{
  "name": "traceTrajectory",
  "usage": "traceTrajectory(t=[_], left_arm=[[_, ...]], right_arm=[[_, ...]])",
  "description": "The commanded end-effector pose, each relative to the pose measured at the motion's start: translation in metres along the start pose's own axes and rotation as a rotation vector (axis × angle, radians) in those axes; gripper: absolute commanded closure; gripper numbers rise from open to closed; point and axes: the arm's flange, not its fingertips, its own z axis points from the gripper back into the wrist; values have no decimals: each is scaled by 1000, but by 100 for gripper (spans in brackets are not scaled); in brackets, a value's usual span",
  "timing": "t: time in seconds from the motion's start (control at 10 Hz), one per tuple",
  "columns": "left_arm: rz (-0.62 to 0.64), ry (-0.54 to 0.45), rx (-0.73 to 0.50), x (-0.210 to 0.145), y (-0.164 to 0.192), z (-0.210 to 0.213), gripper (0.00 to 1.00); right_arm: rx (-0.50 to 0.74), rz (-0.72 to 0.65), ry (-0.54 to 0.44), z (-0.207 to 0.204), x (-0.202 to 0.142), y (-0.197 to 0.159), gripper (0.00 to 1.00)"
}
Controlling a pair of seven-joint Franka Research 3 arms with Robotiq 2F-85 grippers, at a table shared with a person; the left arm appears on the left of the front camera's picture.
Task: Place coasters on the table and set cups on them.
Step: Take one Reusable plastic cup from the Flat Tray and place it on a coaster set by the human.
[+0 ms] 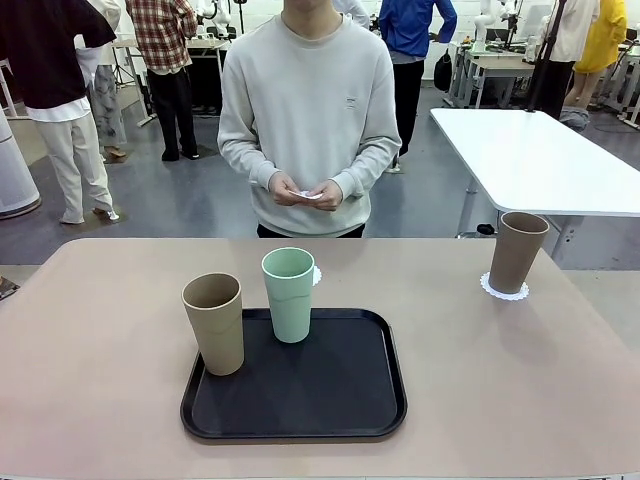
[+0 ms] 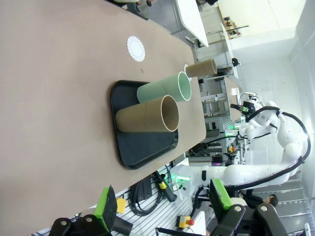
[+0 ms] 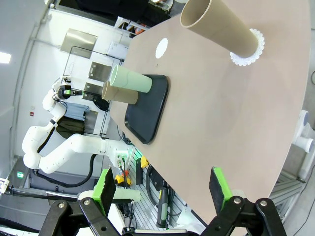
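On the beige table (image 1: 110, 340) a tan cup (image 1: 517, 252) stands upright on a lacy white coaster (image 1: 504, 289) at the far right. A second coaster (image 1: 316, 275) lies bare just behind the mint green cup (image 1: 288, 293). That cup and another tan cup (image 1: 212, 320) stand on the black tray (image 1: 300, 400). The person at the far side holds a small white coaster (image 1: 305, 193) in both hands. My left gripper (image 2: 162, 206) is open, well back from the tray (image 2: 142, 147). My right gripper (image 3: 161, 191) is open too, far from the tan cup (image 3: 219, 24) on its coaster (image 3: 246, 51).
A white table (image 1: 540, 160) stands behind the far right corner. Other people stand farther back in the room. Bare tabletop lies to the left of the tray and between the tray and the right-hand cup.
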Motion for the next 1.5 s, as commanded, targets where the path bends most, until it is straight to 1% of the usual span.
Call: traceTrajectory(t=[0.0, 0.1, 0.2, 0.4, 0.5, 0.6, 0.7, 0.9, 1.0, 1.2, 1.3, 1.4], left_arm=[[-208, -58, 118, 20, -31, 3, 0], [-342, -62, 197, 37, -58, 1, 0], [-434, -46, 246, 44, -77, -2, 0], [-624, 27, 344, 51, -105, -18, 0], [-746, 74, 428, 50, -116, -34, 0], [-833, 136, 489, 51, -124, -49, 0], [-895, 223, 509, 47, -129, -63, 0], [-981, 329, 561, 38, -139, -92, 0], [-1000, 385, 595, 35, -140, -111, 0], [-1001, 520, 631, 28, -131, -146, 0], [-1019, 544, 673, 23, -124, -160, 0], [-1016, 520, 727, 21, -119, -167, 0]], right_arm=[[-2, -1, -2, 0, 0, 0, 0], [-2, -1, -2, 0, 0, 0, 0], [-2, -1, -2, 0, 0, 0, 0], [-2, -1, -2, 0, 0, 0, 0], [-2, -1, -2, 0, 0, 0, 0], [-2, -1, -2, 0, 0, 0, 0], [-2, -1, -2, 0, 0, 0, 0], [-2, -1, -2, 0, 0, 0, 0], [-2, -1, -2, 0, 0, 0, 0], [-2, -1, -2, 0, 0, 0, 0], [-2, -1, -2, 0, 0, 0, 0], [-2, -1, -2, 0, 0, 0, 0]])
